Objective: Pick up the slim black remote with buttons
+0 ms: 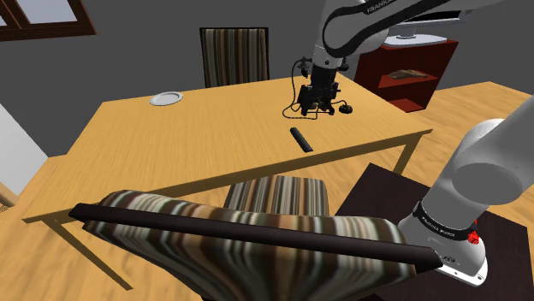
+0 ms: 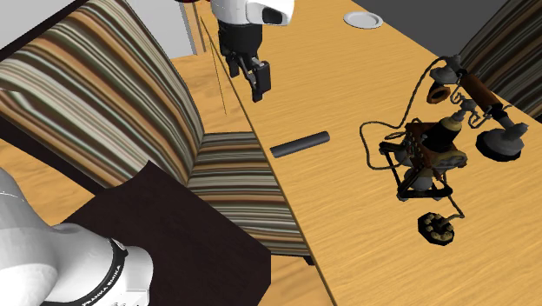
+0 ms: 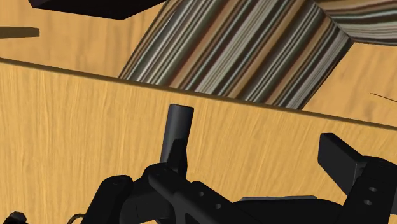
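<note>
While the slim black remote is lying flat on the wooden table, close to the edge by the striped chair, the gripper is hovering above and near it. Its fingers are standing apart and empty, probably lining up across its narrow width. The old telephone is sitting well apart.

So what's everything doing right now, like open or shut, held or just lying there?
remote: lying flat on the table, not held.
gripper: open, empty, in the air.
telephone: standing on the table, cord trailing.
plate: flat on the table, empty.
striped chair: seat tucked under the table.
</note>
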You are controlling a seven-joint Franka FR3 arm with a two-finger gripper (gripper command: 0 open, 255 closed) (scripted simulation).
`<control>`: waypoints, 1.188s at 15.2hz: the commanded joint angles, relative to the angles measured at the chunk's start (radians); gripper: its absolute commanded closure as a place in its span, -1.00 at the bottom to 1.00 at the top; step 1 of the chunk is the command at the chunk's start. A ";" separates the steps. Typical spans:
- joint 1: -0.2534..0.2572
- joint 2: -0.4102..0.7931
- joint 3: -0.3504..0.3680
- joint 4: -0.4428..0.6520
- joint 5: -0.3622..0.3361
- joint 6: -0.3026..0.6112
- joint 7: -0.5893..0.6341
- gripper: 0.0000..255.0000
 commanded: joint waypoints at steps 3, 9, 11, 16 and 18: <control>-0.020 0.147 -0.014 0.028 0.008 0.110 0.031 -1.00; -0.046 0.362 -0.039 0.096 0.032 0.240 0.069 -1.00; -0.055 0.434 -0.048 0.126 0.045 0.276 0.079 -1.00; -0.079 0.602 -0.064 0.210 0.082 0.346 0.097 -1.00; -0.081 0.624 -0.060 0.208 0.091 0.369 0.090 -1.00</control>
